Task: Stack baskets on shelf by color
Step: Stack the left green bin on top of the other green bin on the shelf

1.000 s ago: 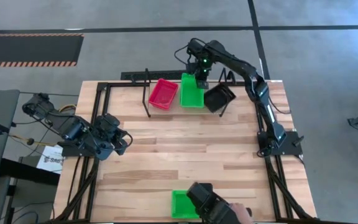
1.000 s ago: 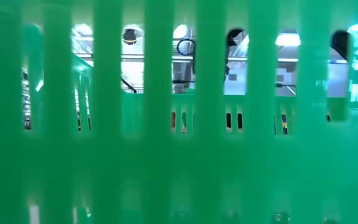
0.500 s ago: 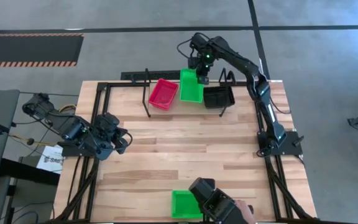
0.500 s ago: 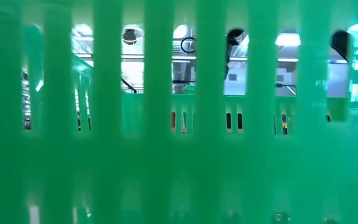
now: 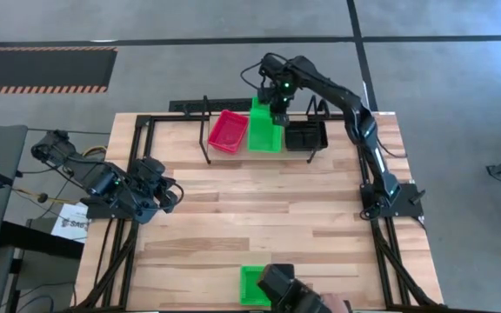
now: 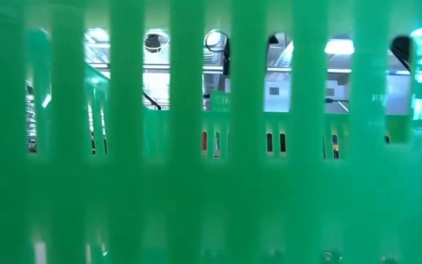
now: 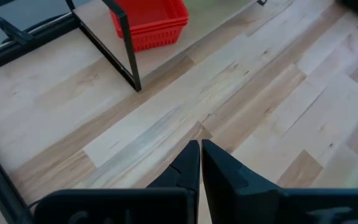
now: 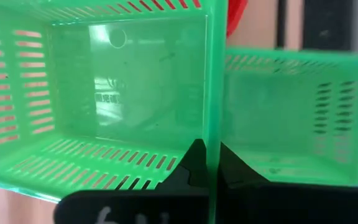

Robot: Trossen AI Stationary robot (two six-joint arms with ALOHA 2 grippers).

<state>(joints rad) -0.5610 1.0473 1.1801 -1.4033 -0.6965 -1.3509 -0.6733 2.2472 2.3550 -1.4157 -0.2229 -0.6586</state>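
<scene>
Right gripper (image 5: 274, 111): at the far edge of the table over the shelf, fingers pinched tight on the thin rim wall of a green basket (image 5: 265, 128); the right wrist view shows the wall edge running straight up between the two dark fingers (image 8: 188, 168).
Held basket: green, tilted, hanging just below the gripper above the middle of the shelf (image 5: 233, 149); a second green basket (image 8: 291, 115) shows just past it in the wrist view, probably already on the shelf, though the overlap is hard to separate from above.
Neighbours: red basket (image 5: 228, 130) to one side of the gripper, black basket (image 5: 305, 136) to the other, both on the shelf, both close to the held one.
Left gripper (image 5: 170, 195): waiting at the table's left side, fingers shut on nothing, well apart from the shelf.
Spare green basket (image 5: 250, 285): at the near table edge, far from both grippers, filling the low view.
Handling: I judge these baskets light, thin and slightly springy; the slotted walls would flex under a hard squeeze, and smooth plastic can slip.
Where to grip: the top rim at the middle of a wall, one finger inside and one outside, as here; an off-centre hold lets the basket swing and tilt.
</scene>
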